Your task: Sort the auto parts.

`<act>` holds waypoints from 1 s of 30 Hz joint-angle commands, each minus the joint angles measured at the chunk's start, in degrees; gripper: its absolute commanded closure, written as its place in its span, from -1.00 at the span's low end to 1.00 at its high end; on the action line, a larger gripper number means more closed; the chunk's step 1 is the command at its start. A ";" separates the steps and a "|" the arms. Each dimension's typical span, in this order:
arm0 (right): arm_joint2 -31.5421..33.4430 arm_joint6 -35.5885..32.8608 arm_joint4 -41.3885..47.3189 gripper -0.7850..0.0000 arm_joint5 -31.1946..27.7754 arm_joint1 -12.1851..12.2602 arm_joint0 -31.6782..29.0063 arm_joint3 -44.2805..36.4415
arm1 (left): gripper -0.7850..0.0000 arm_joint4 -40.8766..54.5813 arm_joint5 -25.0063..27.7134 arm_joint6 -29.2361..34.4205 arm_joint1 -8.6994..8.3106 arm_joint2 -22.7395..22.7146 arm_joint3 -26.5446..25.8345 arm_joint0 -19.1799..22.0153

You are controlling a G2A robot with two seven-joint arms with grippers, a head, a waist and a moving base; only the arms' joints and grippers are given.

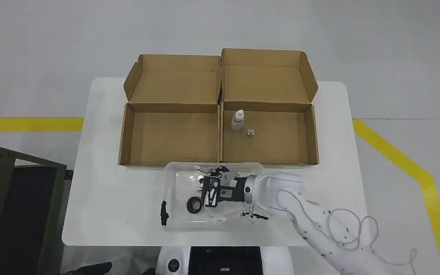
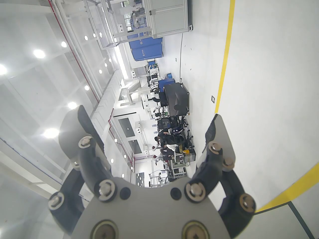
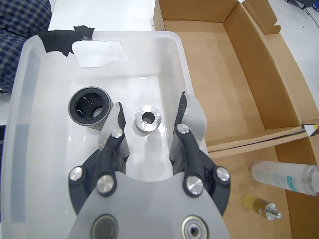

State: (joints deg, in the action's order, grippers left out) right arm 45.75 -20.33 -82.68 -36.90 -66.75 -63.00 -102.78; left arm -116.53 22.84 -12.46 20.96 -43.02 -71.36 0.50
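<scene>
A clear plastic bin (image 3: 22,80) holds a silver metal ring (image 3: 148,118) and a black cylindrical bearing (image 3: 89,110). My right gripper (image 3: 152,101) hangs open above the bin, one finger on each side of the silver ring, with its left finger (image 3: 121,115) close to the bearing. From above, the right gripper (image 1: 212,191) is over the bin (image 1: 213,165) beside the bearing (image 1: 194,204). My left gripper (image 2: 149,115) is open and holds nothing, pointing out at the room away from the table.
Two open cardboard boxes stand behind the bin. The left box (image 1: 172,134) is bare inside. The right box (image 1: 275,137) holds a small clear bottle (image 1: 238,121) and a small metal part (image 1: 251,130). Black tape (image 1: 163,213) marks the bin's left rim.
</scene>
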 commanded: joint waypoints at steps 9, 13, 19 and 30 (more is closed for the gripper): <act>-1.16 -0.29 -0.46 0.02 0.17 -0.67 1.20 2.85 | -1.00 0.00 0.00 0.00 0.00 0.00 0.00 0.00; -1.60 -0.31 -0.50 0.02 0.21 -0.94 1.62 3.84 | -1.00 0.00 0.00 0.00 0.00 0.00 0.00 0.00; -2.24 -0.05 -0.38 0.02 0.26 -1.40 2.38 5.54 | -1.00 0.00 0.00 0.00 0.00 0.00 0.00 0.00; -3.49 0.41 0.19 0.03 0.14 -2.29 3.60 8.52 | -1.00 0.00 0.00 0.00 0.00 0.00 0.00 0.00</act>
State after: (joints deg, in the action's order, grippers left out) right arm 42.34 -19.99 -82.54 -36.73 -68.98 -59.50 -94.51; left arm -116.53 22.84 -12.46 20.96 -43.02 -71.36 0.50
